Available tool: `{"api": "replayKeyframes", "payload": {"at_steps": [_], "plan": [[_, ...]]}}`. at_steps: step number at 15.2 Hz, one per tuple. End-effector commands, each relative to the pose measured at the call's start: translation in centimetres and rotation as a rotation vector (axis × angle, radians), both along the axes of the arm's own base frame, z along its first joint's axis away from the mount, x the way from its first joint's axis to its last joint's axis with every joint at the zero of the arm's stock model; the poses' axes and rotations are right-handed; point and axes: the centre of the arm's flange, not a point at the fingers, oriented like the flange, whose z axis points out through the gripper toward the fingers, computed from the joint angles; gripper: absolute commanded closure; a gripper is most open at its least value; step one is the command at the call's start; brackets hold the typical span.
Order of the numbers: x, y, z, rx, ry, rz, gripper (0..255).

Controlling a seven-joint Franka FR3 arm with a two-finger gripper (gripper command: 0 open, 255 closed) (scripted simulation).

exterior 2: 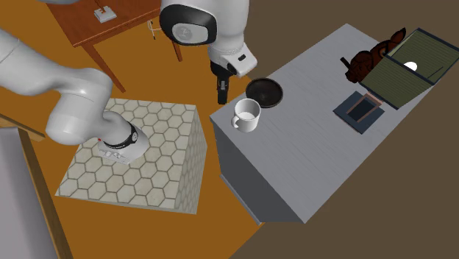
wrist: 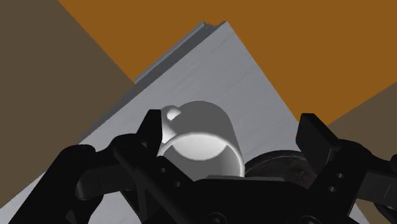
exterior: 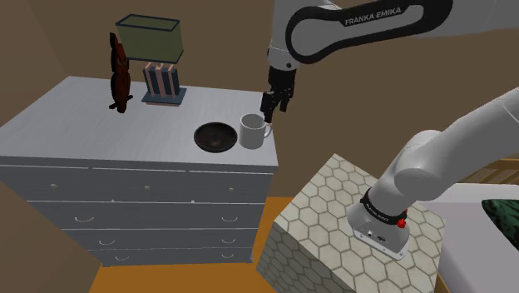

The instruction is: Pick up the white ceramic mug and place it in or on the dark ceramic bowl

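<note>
Shoulder view: the mug (exterior: 252,131) stands upright near the front corner of the grey worktop (exterior: 75,112), on that view's right, with its handle turned to the right. From where I stand it looks pale grey-white, and I can see nothing inside it. Just beside it, on the left, sits the bowl (exterior: 215,136), dark, round and shallow, right way up.

The hand (exterior: 269,111) hangs above the mug's handle side, a little to the right, pointing down. It is clear of the rim. In the second exterior view the mug (exterior 2: 247,115) and bowl (exterior 2: 265,93) sit close together by the worktop's corner, and the hand (exterior 2: 220,94) hovers near that edge.

In the wrist view the hand (wrist: 234,127) has its fingers (wrist: 151,127) spread wide, with nothing held. The mug (wrist: 200,137) shows beyond them, nearer one finger than the other, and the bowl (wrist: 280,167) peeks out next to it.

The worktop caps a chest of drawers (exterior: 141,216). At its back stand a lamp (exterior: 150,42) with a green shade on a striped base and a dark, tall figurine (exterior: 120,75). Both are well apart from the mug. The white arm (exterior: 432,158) rises from a stand (exterior: 333,225) patterned in hexagons, set on an orange floor (exterior 2: 213,221) just beside the drawers.
</note>
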Motion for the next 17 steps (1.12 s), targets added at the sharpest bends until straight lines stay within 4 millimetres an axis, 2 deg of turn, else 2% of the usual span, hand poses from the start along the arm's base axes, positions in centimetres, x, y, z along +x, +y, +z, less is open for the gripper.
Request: {"api": "replayKeyframes", "payload": {"at_steps": [1,8,15,17], "plan": [[2.0,0.9,-1.6,-0.004,-0.008,-0.003,0],[8.6,4.0,-6.9,-0.021,-0.03,-0.013,0],[8.4,4.0,-10.6,-0.021,-0.03,-0.013,0],[8.4,4.0,-10.9,-0.021,-0.03,-0.013,0]]}}
